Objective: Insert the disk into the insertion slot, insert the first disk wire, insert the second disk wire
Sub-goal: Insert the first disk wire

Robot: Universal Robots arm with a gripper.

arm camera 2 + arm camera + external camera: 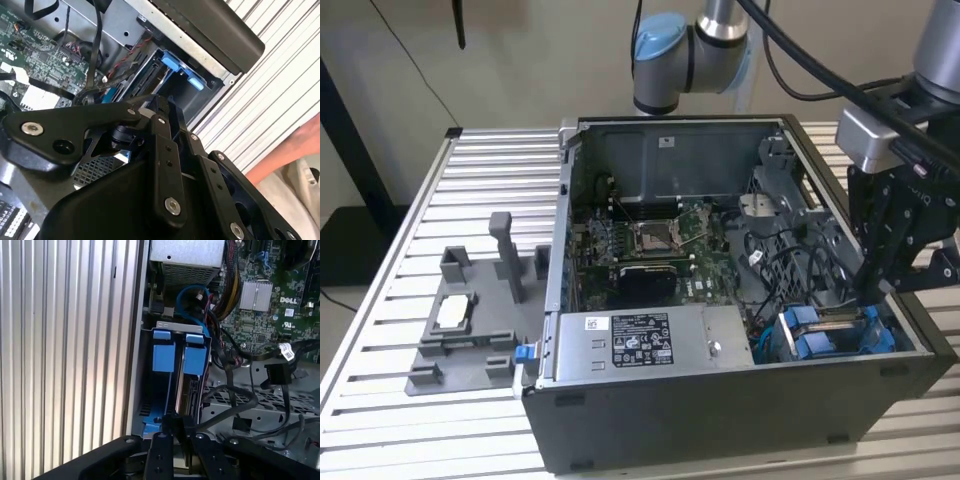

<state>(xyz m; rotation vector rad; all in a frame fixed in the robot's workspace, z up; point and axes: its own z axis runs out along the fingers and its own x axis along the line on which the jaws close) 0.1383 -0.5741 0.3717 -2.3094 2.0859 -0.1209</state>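
Gripper (176, 425) fingers clamped on black round wire (220, 417). Blue-bracketed disk (164, 357) seated in sheet-metal slot (172, 326), 4 o'clock in case (720, 420), exterior view.

Exterior view high over the case (720, 410); both wrist views close on the disk (195, 357) (170, 62)

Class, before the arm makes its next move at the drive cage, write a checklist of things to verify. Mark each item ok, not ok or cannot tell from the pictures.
1. Disk seated in the insertion slot: ok, its blue tabs sit inside the cage.
2. Gripper positioned over the disk's end: ok.
3. What the gripper holds: cannot tell.
4. Loose black cables clear of the slot: not ok, they lie right beside it.
5. Person clear of the slatted table: not ok, what looks like an arm is close by it.
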